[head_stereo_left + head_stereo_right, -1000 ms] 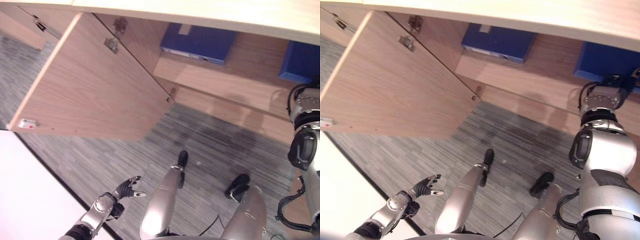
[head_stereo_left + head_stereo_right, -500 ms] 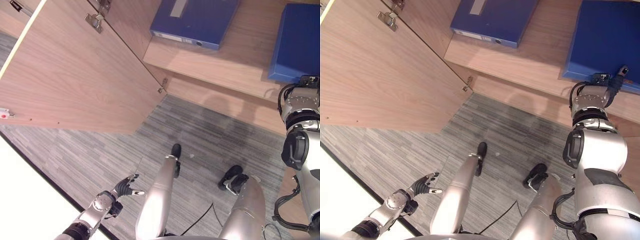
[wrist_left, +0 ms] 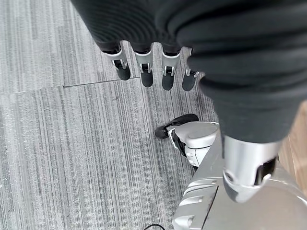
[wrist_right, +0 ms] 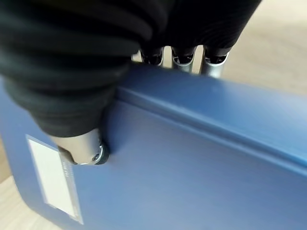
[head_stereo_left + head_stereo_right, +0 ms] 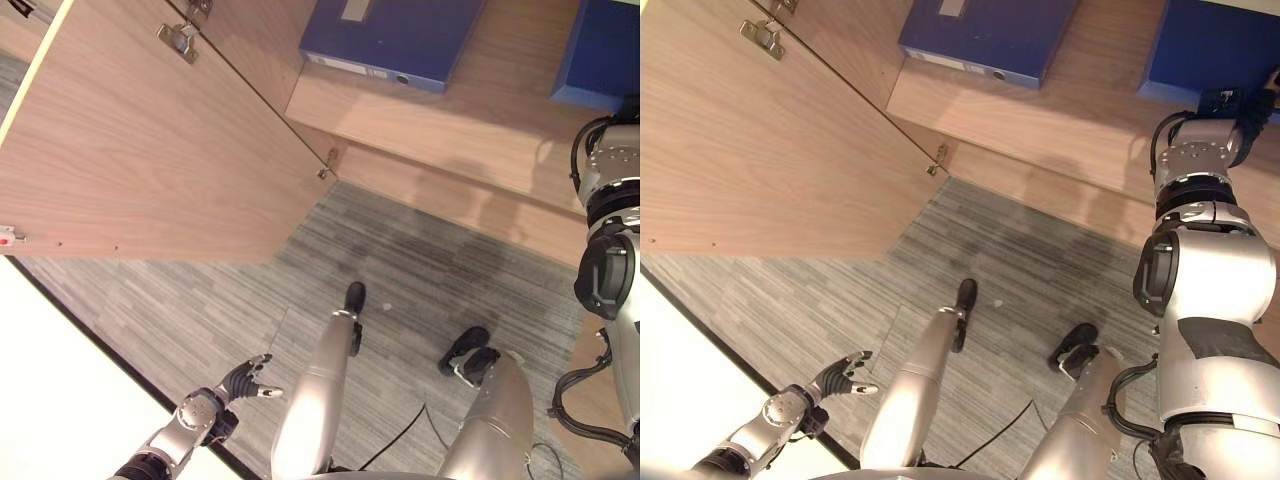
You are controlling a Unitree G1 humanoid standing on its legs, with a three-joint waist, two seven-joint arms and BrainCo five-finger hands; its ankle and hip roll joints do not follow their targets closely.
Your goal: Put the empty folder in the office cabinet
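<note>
My right hand [image 4: 81, 96] pinches the blue folder [image 4: 192, 163], thumb on its face, fingers behind, over the cabinet shelf [image 5: 1060, 110].

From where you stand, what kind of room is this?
Probably an office: a wooden cabinet with its door open, blue folders on the shelf, and grey carpet. The right hand grips one folder.

At ten o'clock the open cabinet door [image 5: 170, 150] swings out over the carpet [image 5: 420, 270] and blocks that side. At twelve o'clock a blue folder [image 5: 390, 40] lies on the shelf [image 5: 450, 120]; between it and the second folder [image 5: 1210, 45] at two o'clock we see bare shelf. Our left hand [image 5: 245, 380] hangs over open carpet at seven o'clock.
</note>
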